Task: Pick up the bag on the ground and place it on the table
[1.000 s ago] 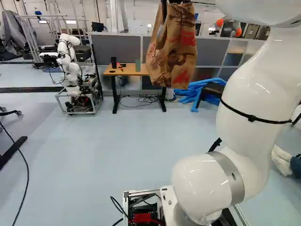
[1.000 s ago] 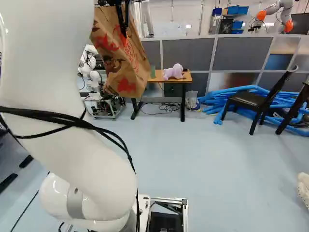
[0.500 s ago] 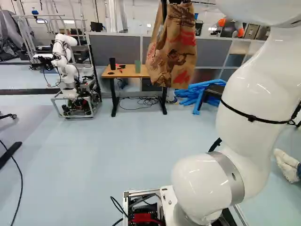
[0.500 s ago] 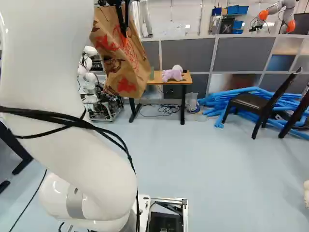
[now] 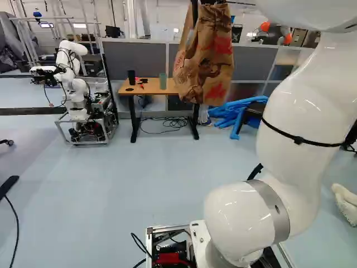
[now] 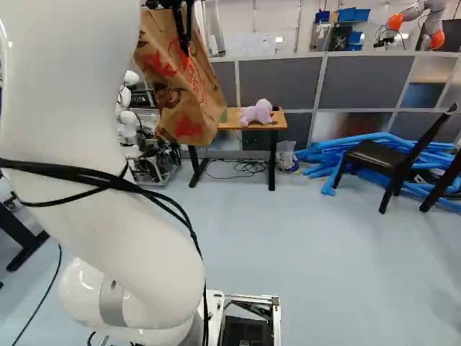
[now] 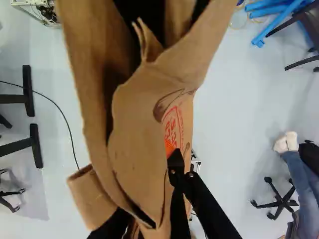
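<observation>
Item under inspection: one brown paper bag (image 6: 176,94), found suspended in the air ahead of the arm, clear of both floor and table. The paper is stiff and creased, its sides buckled into long folds, with red and dark printed figures across it. In the right base view it hangs at a slant, its lower edge angular. Seen from the wrist, the mouth gapes in wavy, crumpled flaps, and a curled brown band (image 7: 89,196) juts from one side.

Black gripper (image 6: 184,36): jaws clenched on the bag near its top, bearing its weight. The arm (image 5: 304,123) above is smooth, glossy and bulbous, a thin black strap drawn around it.

Beyond the bag stands the table (image 5: 149,88), a flat rectangular top of wood tone on dark upright legs. In the left base view the bag overlaps its right-hand end. Upon it: a black cylindrical cup (image 5: 131,77), a green cup (image 5: 163,81) and a rounded, soft-looking lilac plush toy (image 6: 257,112). Thin black cables (image 5: 167,122) lie looped beneath.

Farther out: grey partition panels (image 6: 277,81) in pale frames; a heap of long blue tubes (image 6: 349,150); a dark chair (image 6: 382,155) beside them; another robot (image 5: 75,84), white and jointed, on a boxy metal-framed base.
</observation>
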`<state>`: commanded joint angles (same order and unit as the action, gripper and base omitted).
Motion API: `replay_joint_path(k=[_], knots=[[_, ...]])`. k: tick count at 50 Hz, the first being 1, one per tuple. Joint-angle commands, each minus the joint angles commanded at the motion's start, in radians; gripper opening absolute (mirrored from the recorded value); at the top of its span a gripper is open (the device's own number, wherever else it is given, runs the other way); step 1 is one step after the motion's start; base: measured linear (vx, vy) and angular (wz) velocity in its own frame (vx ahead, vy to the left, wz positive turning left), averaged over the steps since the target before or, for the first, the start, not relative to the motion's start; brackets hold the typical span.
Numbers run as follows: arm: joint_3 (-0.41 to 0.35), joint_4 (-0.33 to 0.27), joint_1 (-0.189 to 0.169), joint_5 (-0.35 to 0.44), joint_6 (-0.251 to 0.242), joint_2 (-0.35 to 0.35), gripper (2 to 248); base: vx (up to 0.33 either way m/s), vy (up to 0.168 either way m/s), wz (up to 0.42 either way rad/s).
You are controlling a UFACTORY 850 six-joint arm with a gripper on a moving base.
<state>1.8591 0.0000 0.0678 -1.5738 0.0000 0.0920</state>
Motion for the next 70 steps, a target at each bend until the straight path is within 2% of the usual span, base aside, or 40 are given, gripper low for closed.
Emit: replay_joint_path(k=[70], knots=[[0.000,0.000,0.000,0.000,0.000,0.000,21,0.206,0.003,-0.018]])
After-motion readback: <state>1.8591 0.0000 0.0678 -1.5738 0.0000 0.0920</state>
